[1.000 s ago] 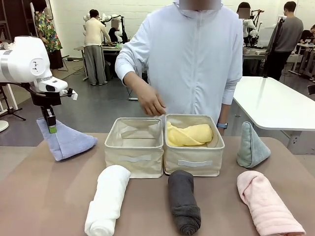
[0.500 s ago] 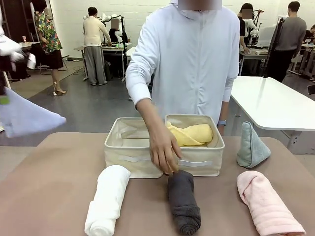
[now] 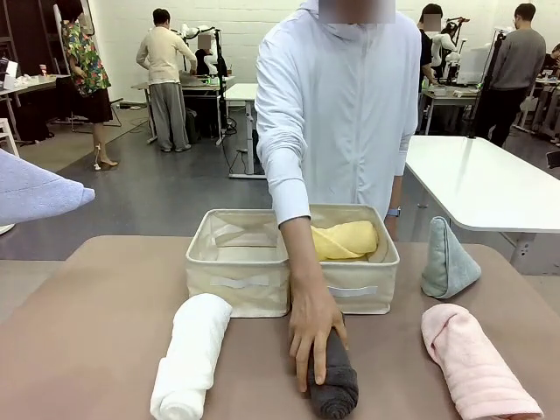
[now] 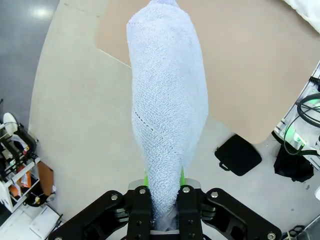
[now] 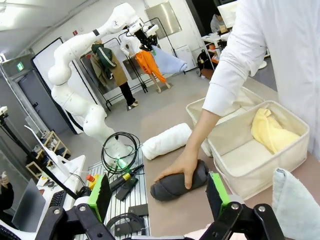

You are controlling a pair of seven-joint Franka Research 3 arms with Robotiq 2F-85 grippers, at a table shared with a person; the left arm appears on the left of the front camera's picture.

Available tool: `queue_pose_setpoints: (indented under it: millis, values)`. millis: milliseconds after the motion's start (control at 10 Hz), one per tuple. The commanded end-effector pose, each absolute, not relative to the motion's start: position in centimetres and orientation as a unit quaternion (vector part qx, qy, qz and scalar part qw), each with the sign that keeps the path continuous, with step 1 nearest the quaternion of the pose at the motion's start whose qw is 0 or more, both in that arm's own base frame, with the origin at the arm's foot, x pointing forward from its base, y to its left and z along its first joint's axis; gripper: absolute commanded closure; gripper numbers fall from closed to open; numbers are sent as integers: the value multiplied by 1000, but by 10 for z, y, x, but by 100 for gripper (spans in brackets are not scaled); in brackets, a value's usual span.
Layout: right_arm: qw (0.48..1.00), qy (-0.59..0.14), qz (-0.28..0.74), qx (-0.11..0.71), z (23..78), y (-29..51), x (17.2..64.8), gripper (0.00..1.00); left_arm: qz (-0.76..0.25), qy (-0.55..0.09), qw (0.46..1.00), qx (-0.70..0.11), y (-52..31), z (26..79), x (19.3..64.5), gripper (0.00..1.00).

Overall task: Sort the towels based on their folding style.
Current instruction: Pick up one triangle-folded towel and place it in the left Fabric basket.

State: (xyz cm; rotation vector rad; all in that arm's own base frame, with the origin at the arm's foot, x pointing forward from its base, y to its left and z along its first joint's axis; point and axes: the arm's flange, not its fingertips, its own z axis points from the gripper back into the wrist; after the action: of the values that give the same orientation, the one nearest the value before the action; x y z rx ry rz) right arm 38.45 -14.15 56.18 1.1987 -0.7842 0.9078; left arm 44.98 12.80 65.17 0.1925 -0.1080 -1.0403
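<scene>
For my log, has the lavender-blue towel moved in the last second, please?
Yes: the lavender-blue towel rose off the table and went left, away from the left bin.

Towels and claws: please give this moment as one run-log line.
left claw: shut on lavender-blue cone-folded terry towel, off table | right claw: open | person's hand: on dark grey rolled terry towel

Brown bench (image 3: 105, 332), matte top, rounded corners. Two beige fabric bins stand side by side at mid-bench, walls touching: left bin (image 3: 238, 282), right bin (image 3: 350, 296). Along the near edge lie three rolls, well apart: white rolled towel (image 3: 192, 350) in front of the left bin, dark grey rolled towel (image 3: 339, 385) in front of the right bin, pink rolled towel (image 3: 472, 359) farther right. Sage green cone-folded towel (image 3: 448, 258) stands upright beside the right bin, apart from it.
</scene>
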Motion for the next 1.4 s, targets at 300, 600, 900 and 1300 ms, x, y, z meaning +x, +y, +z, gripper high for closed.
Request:
queue_pose_setpoints:
  millis: [300,600,900,1300]
  values:
    - [649,-360,401,536,565,-141,387,0,-503,-78,854,113,117,657,436,84]
    - [649,-360,401,536,565,-141,387,0,-603,-131,773,143,61,682,401,84]
    - [649,-360,401,536,565,-141,387,0,-665,-138,716,161,-1,696,385,84]
    - [649,-360,401,536,565,-141,387,0,-729,-109,652,178,-109,691,394,84]
